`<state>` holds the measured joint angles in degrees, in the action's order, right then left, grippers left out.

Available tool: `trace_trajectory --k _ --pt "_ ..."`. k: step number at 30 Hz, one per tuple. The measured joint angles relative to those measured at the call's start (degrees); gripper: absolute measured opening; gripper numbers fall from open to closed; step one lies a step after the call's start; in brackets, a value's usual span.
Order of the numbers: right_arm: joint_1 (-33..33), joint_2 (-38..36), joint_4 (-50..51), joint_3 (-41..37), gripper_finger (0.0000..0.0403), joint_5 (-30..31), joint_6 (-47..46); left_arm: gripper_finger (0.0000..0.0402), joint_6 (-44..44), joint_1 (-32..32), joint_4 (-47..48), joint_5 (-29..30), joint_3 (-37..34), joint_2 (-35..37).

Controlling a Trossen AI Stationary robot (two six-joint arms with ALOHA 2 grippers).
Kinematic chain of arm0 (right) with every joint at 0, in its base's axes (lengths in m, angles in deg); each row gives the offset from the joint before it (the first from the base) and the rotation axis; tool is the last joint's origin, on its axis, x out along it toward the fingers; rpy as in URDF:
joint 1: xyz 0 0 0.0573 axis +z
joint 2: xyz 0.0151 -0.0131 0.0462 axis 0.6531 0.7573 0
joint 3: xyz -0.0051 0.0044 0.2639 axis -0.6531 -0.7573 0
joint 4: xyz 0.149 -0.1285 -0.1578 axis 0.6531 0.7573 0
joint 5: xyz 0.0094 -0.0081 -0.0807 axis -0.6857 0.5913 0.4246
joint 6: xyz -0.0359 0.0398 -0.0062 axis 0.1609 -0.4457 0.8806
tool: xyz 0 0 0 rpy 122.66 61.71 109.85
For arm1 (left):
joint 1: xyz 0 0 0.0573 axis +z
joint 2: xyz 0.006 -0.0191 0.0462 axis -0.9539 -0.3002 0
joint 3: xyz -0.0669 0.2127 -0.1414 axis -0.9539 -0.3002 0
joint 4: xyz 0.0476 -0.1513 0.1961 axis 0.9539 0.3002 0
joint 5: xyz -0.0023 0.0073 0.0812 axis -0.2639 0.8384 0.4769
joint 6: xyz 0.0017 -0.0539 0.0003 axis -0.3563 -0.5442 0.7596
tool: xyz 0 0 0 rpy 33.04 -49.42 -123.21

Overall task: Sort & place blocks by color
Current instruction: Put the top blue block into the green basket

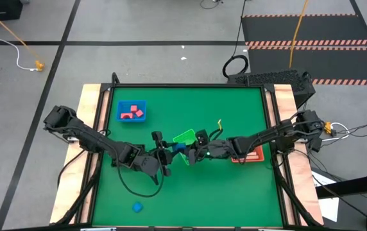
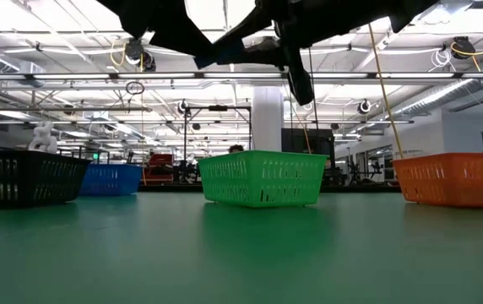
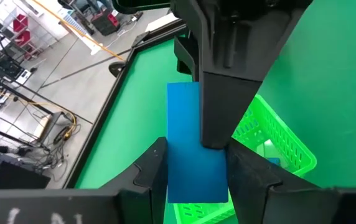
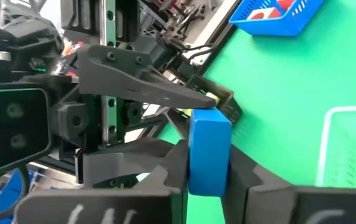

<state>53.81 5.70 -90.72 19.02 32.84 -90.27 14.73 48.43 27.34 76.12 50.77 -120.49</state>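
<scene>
A flat blue block (image 3: 187, 124) hangs in the air over the middle of the table, beside the green bin (image 1: 185, 136). My left gripper (image 3: 196, 180) and my right gripper (image 4: 208, 177) meet there from opposite sides, and each is shut on the block. In the high view the block (image 1: 179, 147) shows as a small blue patch between the two hands. Another blue block (image 1: 136, 206) lies flat on the green mat near the front edge. Several red blocks lie in the blue bin (image 1: 132, 111). My left gripper pinches the blue block's end (image 3: 193, 177) nearest its own wrist between its two fingers (image 3: 150, 171), one on each side edge. It comes from the table's left, slanting a little down. The block is clear of the table. My right gripper pinches the block's other end (image 4: 208, 158) between its two fingers (image 4: 243, 177), one on each broad face. It reaches in from the table's right, nearly level. One of its fingers (image 3: 224, 93) lies along the block's face.
The red bin (image 1: 251, 154) sits under my right arm, toward the table's right. In the low view a black bin (image 2: 22, 177) stands at the left, beside the blue bin (image 2: 111, 179). Open green mat lies along the near edge.
</scene>
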Motion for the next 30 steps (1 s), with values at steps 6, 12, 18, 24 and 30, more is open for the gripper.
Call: trace_trajectory --k 6,12,18,24,30 --pt "-0.80 0.00 2.36 0.12 0.0036 -0.85 2.47 0.0186 -3.72 -0.29 -0.14 -1.52 -0.04 -0.04" --pt "-2.84 -3.04 12.08 0.15 0.0036 0.32 5.52 0.0272 -7.44 -0.79 -0.04 -1.30 -0.04 -0.09" --pt "-4.35 -8.77 27.12 0.15 0.0036 2.86 7.00 0.0291 -8.94 -2.91 1.02 -1.05 -0.04 -0.09" --pt "-1.12 -6.41 29.86 -0.42 0.0037 -1.55 3.85 0.0274 -22.72 -6.46 11.67 -6.12 -0.04 -0.09" --pt "0.90 -2.47 29.51 -0.83 0.0052 1.09 3.24 0.0242 -41.58 -10.51 24.98 -20.78 -0.04 -0.09"
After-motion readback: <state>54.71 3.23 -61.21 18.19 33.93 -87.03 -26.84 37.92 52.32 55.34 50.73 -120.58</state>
